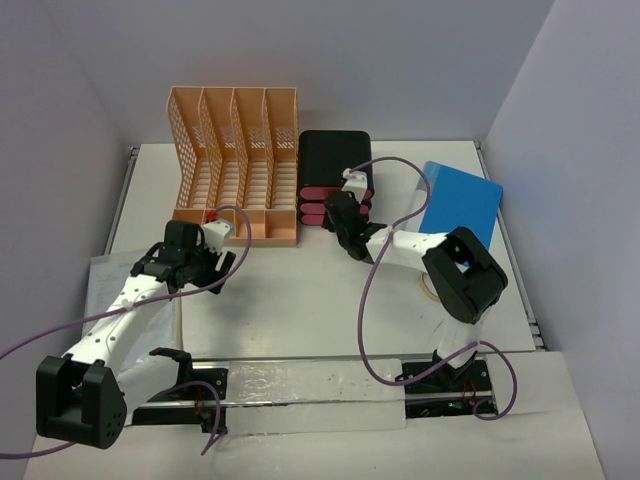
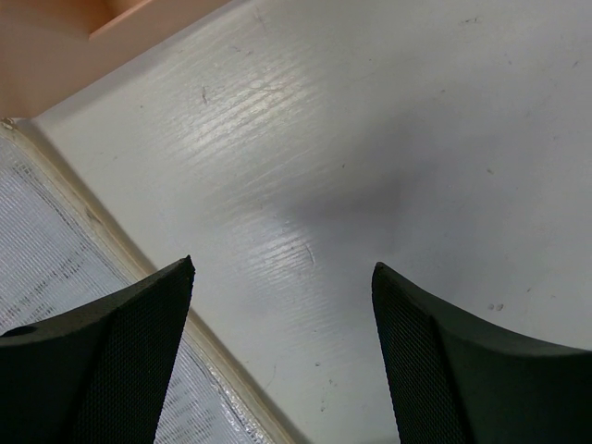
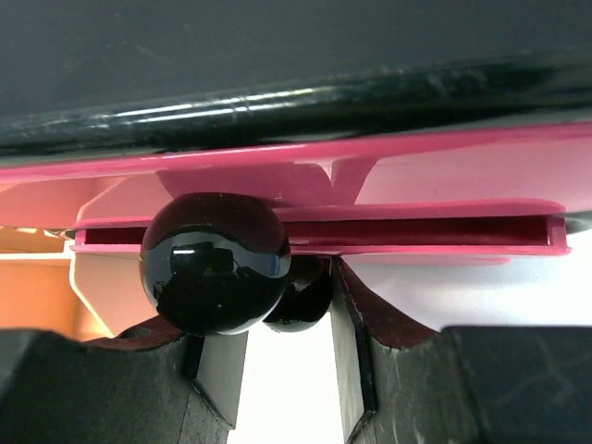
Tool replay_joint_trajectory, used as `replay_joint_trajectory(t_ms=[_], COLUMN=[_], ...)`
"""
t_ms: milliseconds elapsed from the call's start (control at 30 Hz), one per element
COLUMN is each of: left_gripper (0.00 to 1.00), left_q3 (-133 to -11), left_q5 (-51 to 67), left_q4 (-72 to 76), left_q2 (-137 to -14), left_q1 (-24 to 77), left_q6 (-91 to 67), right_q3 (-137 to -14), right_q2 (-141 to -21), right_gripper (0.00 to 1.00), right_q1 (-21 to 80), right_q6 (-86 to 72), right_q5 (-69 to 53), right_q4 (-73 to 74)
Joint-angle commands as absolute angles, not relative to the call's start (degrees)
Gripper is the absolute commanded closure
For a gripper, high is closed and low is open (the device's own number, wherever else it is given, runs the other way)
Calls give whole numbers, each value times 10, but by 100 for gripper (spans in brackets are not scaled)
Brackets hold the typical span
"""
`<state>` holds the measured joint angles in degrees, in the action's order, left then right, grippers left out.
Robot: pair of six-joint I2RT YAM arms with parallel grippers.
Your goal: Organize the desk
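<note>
Fingers [image 2: 139, 342] of L gripper [image 2: 282, 270] spread wide, nothing btwn them, above bare desk [image 2: 388, 139]. R gripper [image 3: 289, 356] part open at black knob [image 3: 215, 275] of pink drawer [image 3: 416, 176]; I can't tell if it's gripped.

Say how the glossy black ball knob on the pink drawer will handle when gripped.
Hard and smooth-looking, the glossy black ball knob may slip from a pinch. Its thin pink plastic drawer probably slides lightly; the black box might shift.
</note>
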<state>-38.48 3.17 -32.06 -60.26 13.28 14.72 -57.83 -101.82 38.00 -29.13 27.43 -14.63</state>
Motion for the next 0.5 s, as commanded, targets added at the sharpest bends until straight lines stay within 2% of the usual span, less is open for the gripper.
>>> replay_joint_trajectory(t_ms=[0,133,267,467], left_gripper=[16,16,16,16], left_q3=[-400,-398,-400,-402], left_q5=[48,46,53,63], left_q4=[-320,-318,-319,-326], left_q2=[-600,-595,-591,-587], left_q1=[129,128,128,127], left_q6=[155,156,157,160], right_q3=[-623,-627,-593,-545], right_q2=[-1029,-1033,-1011,-978], right_gripper=[60,44,32,30], right_q1=[375,374,374,374], right_q6=[-268,-264,-270,-313], right_q5=[309,304,288,251], right_q4=[-216,-211,-217,-226])
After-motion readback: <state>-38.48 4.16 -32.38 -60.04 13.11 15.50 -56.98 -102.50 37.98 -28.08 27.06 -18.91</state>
